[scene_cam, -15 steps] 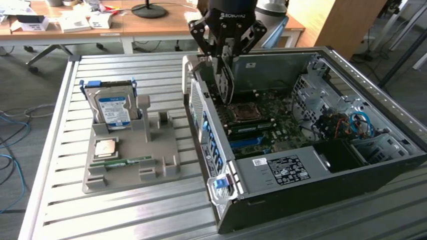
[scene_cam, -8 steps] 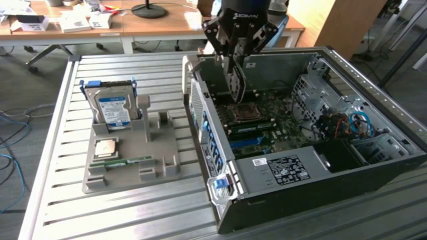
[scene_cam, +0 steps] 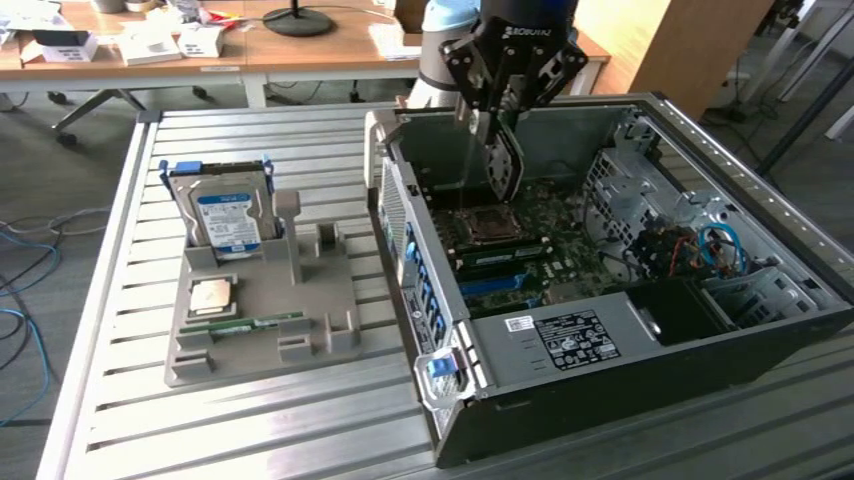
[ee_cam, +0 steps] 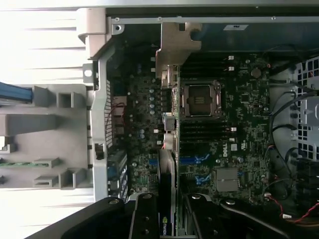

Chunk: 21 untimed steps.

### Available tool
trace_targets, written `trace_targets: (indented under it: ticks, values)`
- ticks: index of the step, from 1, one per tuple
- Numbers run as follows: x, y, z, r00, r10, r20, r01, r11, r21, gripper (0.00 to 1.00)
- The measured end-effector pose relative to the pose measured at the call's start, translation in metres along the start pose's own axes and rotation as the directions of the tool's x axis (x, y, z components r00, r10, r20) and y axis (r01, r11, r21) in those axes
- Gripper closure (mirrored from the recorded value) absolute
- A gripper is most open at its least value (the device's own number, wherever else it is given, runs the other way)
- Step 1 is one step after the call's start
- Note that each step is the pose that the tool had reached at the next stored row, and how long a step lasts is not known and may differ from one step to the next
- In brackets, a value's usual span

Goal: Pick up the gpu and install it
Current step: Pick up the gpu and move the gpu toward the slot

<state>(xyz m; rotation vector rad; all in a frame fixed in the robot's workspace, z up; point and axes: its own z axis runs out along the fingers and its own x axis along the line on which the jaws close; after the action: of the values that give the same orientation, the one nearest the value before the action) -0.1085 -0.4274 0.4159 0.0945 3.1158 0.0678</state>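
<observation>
The gpu [scene_cam: 502, 170] hangs on edge over the open computer case [scene_cam: 747, 180], a dark card with its lower end well above the motherboard [scene_cam: 561, 255]. My gripper [scene_cam: 502, 118] is shut on its upper part. In the wrist view the gpu [ee_cam: 168, 164] shows edge-on between my black fingers [ee_cam: 144, 219]. Its silvery bracket [ee_cam: 177, 42] points toward the case's rear wall. The card runs beside the processor socket [ee_cam: 202, 99] and is held above the board's slots.
A grey holder [scene_cam: 320, 300] at the exterior view's left carries a blue-labelled hard drive [scene_cam: 224, 215], a processor chip [scene_cam: 214, 297] and a green memory stick [scene_cam: 247, 325]. Cables [scene_cam: 714, 245] and drive cages fill the case's right side. Both stand on a slatted metal table [scene_cam: 267, 420].
</observation>
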Motion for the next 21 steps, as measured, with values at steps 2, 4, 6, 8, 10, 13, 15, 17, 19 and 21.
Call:
trace_targets:
  ticks: [2,4,6,8,10,13,15,17,19,21]
  values:
    - [-0.008,0.0005,0.0002,1.0,0.0,-0.0001,0.0,1.0,0.0,0.74]
    - [-0.016,0.0009,0.0004,1.0,0.0,-0.0001,0.0,1.0,0.0,0.74]
    - [-0.023,0.0014,0.0005,1.0,0.0,-0.0002,0.0,1.0,0.0,0.74]
    - [-0.03,0.0018,0.0007,1.0,0.0,-0.0002,0.0,1.0,0.0,0.74]
    - [-0.037,0.0022,0.0009,1.0,0.0,-0.0002,0.0,1.0,0.0001,0.74]
    - [-0.047,0.0028,0.0012,1.0,0.0,-0.0002,0.0,1.0,0.0,0.74]
    - [-0.053,0.0032,0.0013,1.0,0.0,-0.0002,0.0,1.0,0.0,0.74]
    - [-0.06,0.0036,0.0015,1.0,0.0,-0.0002,0.0,1.0,0.0,0.74]
    - [-0.065,0.0039,0.0015,1.0,-0.001,-0.0003,0.001,1.0,0.0,0.74]
    - [-0.07,0.0042,0.0017,1.0,-0.002,-0.0003,0.002,1.0,-0.0003,0.74]
